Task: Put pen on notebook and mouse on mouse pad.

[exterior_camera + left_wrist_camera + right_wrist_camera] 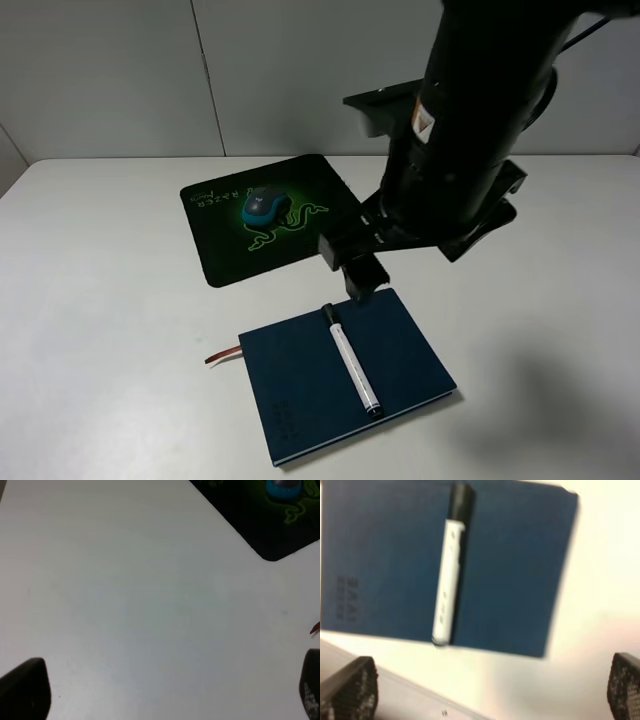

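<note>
White-barrelled pen (351, 362) lies flat on the navy notebook (300, 385), black cap pointing to 11 o'clock. Up at 11 o'clock from the book, the mouse (262, 203) sits on the black mouse pad (222, 250). Right gripper (490, 690) hangs above the notebook, fingers spread wide, holding nothing. Left gripper (175, 690) is spread too, over the bare white table (90, 330).

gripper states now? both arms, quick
Left tool: open, fingers wide apart, nothing between them, bare table below.
Right tool: open, empty; the pen lies free on the notebook.
</note>
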